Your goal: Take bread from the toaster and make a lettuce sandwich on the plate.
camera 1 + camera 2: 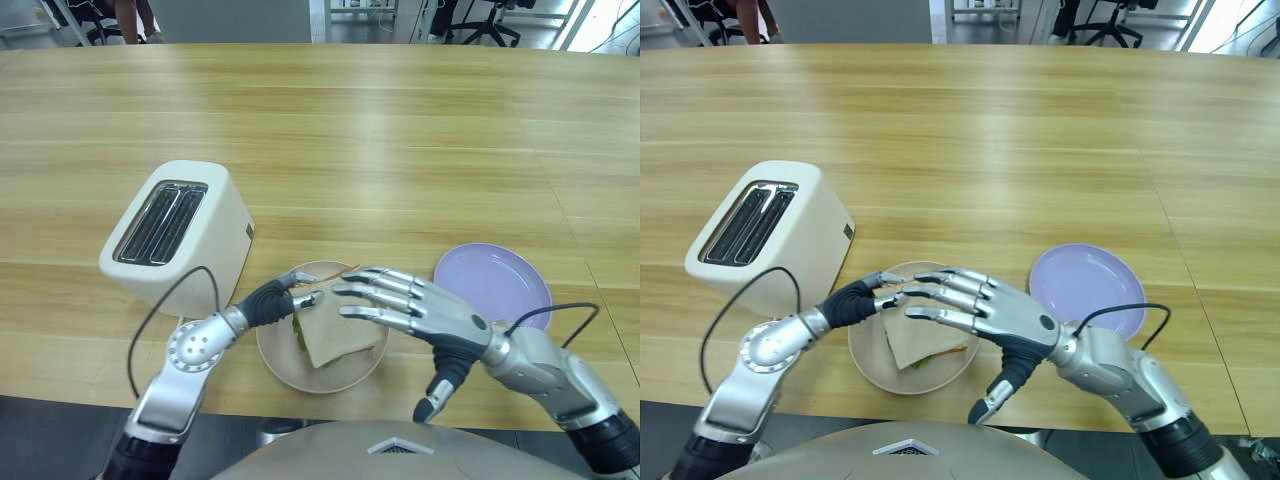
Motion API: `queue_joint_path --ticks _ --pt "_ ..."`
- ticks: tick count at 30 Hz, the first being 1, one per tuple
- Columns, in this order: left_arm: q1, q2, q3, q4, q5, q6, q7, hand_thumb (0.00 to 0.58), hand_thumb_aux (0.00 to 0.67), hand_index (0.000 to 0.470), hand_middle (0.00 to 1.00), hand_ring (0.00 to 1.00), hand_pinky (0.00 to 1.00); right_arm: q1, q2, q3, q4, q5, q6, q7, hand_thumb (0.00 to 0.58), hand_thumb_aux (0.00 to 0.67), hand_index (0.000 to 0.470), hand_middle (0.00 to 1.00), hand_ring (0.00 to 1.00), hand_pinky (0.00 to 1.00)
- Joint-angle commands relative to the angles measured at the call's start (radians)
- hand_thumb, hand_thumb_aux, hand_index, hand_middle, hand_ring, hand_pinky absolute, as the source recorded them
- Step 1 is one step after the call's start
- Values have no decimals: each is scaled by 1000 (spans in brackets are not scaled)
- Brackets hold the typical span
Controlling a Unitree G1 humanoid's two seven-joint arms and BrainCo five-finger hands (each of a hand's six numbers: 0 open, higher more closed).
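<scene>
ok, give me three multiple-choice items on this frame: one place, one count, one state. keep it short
1. Where does the sandwich lie?
A) on the beige plate
B) on the bare wood
C) on a cutting board

2. How many plates stand on the table?
A) one
B) two
C) three

3. How is the right hand?
A) clenched in a fist
B) gripping a cup
C) fingers stretched out, holding nothing

Answers:
1 A: the bread with lettuce under it sits inside the beige plate's rim.
2 B: there is the beige plate and, to its right, an empty purple plate.
3 C: the right hand is over the sandwich with its fingers extended and nothing in them.
</scene>
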Motion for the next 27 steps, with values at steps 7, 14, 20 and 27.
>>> queue_joint_path --ticks 7,14,20,27 --pt "-74 -13 -22 229 86 -91 59 580 670 460 1000 1000 1000 -54 58 169 239 -281 91 171 0 0 0 0 0 0" --pt "-76 3 -12 252 150 -131 103 580 670 460 1000 1000 1000 -53 39 208 277 -294 162 262 0 0 0 0 0 0" --pt "-64 39 9 151 285 -176 189 580 652 447 1000 1000 1000 -86 47 222 325 -298 210 272 0 0 0 0 0 0" --pt "-111 13 204 -130 466 -308 469 0 0 0 1000 1000 1000 -115 65 236 372 -269 236 283 0 0 0 0 0 0"
